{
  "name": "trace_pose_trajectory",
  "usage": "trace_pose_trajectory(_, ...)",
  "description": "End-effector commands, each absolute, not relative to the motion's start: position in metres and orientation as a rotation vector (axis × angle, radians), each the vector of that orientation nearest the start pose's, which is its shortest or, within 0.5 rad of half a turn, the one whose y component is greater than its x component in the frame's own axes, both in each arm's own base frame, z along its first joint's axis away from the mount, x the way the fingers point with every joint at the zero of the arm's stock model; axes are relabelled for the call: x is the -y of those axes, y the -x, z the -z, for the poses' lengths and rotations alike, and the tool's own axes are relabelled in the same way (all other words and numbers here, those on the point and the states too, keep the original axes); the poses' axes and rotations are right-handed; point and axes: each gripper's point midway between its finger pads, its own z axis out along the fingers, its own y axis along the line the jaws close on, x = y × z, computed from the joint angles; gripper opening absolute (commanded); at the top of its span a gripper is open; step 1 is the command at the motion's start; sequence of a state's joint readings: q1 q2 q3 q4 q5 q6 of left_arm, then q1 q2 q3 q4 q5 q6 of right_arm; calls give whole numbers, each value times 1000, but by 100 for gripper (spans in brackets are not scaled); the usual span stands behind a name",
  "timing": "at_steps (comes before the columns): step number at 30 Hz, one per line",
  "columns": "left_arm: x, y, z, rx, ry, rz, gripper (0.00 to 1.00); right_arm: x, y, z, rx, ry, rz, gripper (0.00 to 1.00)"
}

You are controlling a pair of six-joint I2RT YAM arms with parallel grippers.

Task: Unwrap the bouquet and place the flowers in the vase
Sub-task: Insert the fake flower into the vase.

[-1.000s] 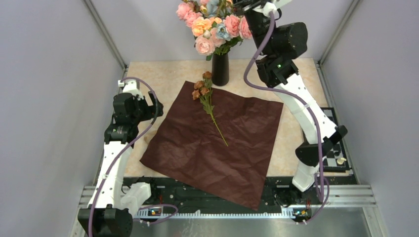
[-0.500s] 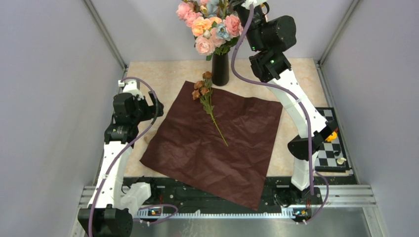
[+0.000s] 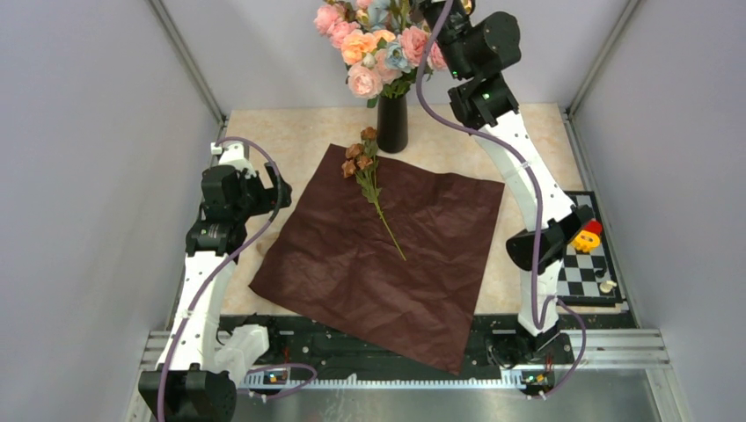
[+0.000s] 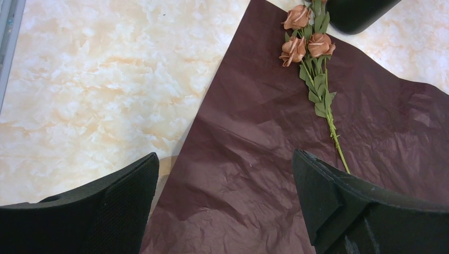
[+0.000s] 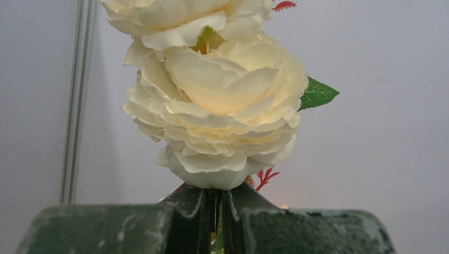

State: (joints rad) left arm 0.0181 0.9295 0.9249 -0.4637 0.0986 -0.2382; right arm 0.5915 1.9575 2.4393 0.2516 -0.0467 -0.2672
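The bouquet is undone: its dark red paper (image 3: 378,255) lies flat on the table, also filling the left wrist view (image 4: 254,174). One stem of brownish flowers (image 3: 374,189) rests on it, heads toward the black vase (image 3: 392,123). My right gripper (image 5: 217,211) is shut on the stem of a cream-white flower (image 5: 217,111) and is raised high beside the blooms above the vase. In the top view that gripper sits at the upper edge, mostly cut off. My left gripper (image 4: 224,159) hangs open over the paper's left edge, holding nothing.
Large peach, pink and blue blooms (image 3: 378,44) fill the vase. A tan strip (image 4: 165,165) peeks from under the paper's left edge. A checkerboard plate (image 3: 581,274) with a red and yellow piece (image 3: 587,236) lies at the right edge. Grey walls enclose the table.
The right arm has swung its raised wrist leftward and slightly down toward the blooms over the vase, and its elbow has dropped inward. The left arm, paper and brownish stem have not moved.
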Motion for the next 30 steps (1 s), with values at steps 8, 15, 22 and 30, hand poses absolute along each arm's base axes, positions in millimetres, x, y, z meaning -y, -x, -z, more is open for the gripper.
trace_pose_trajectory(8, 23, -316, -241, -2003, 202, 258, 99, -302, -478, -617, -864, 408, -384, 0)
trace_pose_trajectory(15, 23, -316, -240, -2005, 200, 261, 99, -307, -500, -588, -934, 402, -406, 0)
trace_pose_trajectory(22, 23, -316, -241, -2003, 201, 263, 99, -292, -492, -607, -885, 306, -434, 0)
trace_pose_trajectory(30, 25, -316, -243, -1998, 197, 274, 99, -274, -465, -648, -805, 239, -474, 0)
